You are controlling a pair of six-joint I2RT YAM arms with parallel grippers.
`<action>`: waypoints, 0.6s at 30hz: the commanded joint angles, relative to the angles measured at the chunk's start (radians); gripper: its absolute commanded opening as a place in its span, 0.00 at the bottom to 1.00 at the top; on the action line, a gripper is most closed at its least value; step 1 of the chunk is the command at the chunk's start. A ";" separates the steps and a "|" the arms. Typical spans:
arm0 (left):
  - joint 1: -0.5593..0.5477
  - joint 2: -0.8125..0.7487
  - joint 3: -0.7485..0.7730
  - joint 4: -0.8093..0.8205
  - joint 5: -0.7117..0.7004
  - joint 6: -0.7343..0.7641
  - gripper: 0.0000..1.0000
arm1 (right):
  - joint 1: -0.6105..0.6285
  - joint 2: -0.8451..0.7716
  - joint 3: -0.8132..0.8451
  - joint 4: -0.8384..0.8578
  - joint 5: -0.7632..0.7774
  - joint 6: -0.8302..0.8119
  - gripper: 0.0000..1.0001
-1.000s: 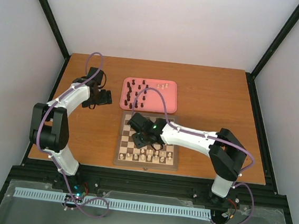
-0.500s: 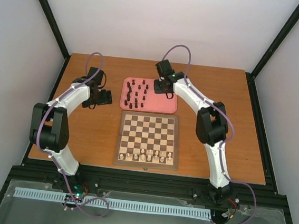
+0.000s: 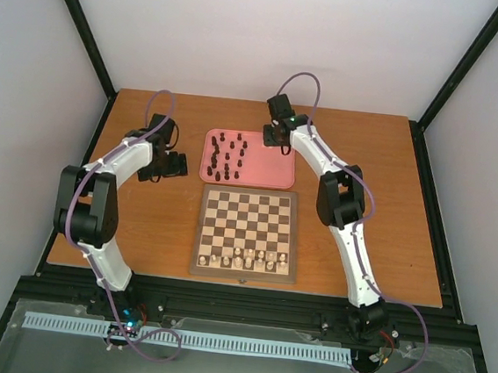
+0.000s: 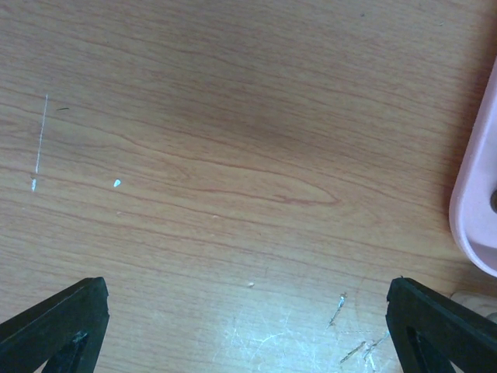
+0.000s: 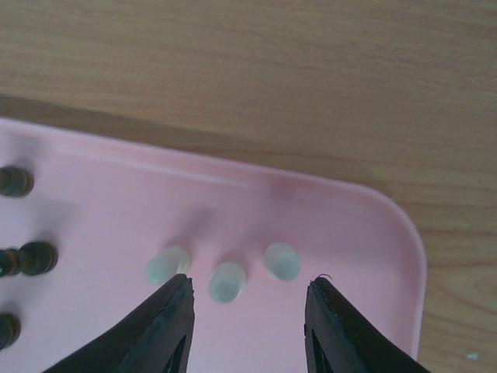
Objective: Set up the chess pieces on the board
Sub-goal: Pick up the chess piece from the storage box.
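The board (image 3: 248,211) lies mid-table with several cream chess pieces (image 3: 247,258) along its near rows. Several dark pieces (image 3: 226,154) stand in the left half of the pink tray (image 3: 278,175) behind it. My right gripper (image 3: 277,137) hovers over the tray's far right corner. Its jaws (image 5: 248,301) are open above three cream pieces (image 5: 227,281), the middle one closest to the gap, and hold nothing. My left gripper (image 3: 177,164) rests left of the tray, open (image 4: 248,330) over bare wood.
The pink tray's rim (image 4: 475,210) shows at the right edge of the left wrist view. Dark pieces (image 5: 29,259) stand at the left of the right wrist view. Black frame posts border the table on both sides.
My right arm swung from over the board back to the tray's far right corner, and its jaws narrowed a little. The left arm barely moved.
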 commanded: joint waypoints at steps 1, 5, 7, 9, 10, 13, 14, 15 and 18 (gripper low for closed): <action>-0.004 0.030 0.045 -0.007 -0.013 0.008 1.00 | -0.016 0.043 0.063 0.032 0.014 -0.016 0.41; -0.004 0.053 0.058 -0.009 -0.013 0.008 1.00 | -0.026 0.079 0.094 0.038 0.021 0.000 0.41; -0.004 0.060 0.064 -0.011 -0.013 0.009 1.00 | -0.031 0.097 0.112 0.035 0.019 0.006 0.41; -0.004 0.062 0.068 -0.010 -0.013 0.010 1.00 | -0.037 0.107 0.120 0.045 0.012 0.007 0.41; -0.004 0.063 0.069 -0.011 -0.012 0.011 1.00 | -0.039 0.111 0.121 0.051 0.011 0.007 0.41; -0.004 0.064 0.068 -0.009 -0.005 0.009 1.00 | -0.046 0.118 0.124 0.076 0.011 0.007 0.41; -0.004 0.064 0.065 -0.006 -0.002 0.010 1.00 | -0.049 0.120 0.128 0.082 0.009 0.009 0.41; -0.004 0.065 0.063 -0.004 -0.001 0.010 1.00 | -0.052 0.124 0.133 0.088 0.006 0.011 0.41; -0.004 0.071 0.063 0.000 0.001 0.009 1.00 | -0.058 0.145 0.161 0.086 -0.007 0.017 0.40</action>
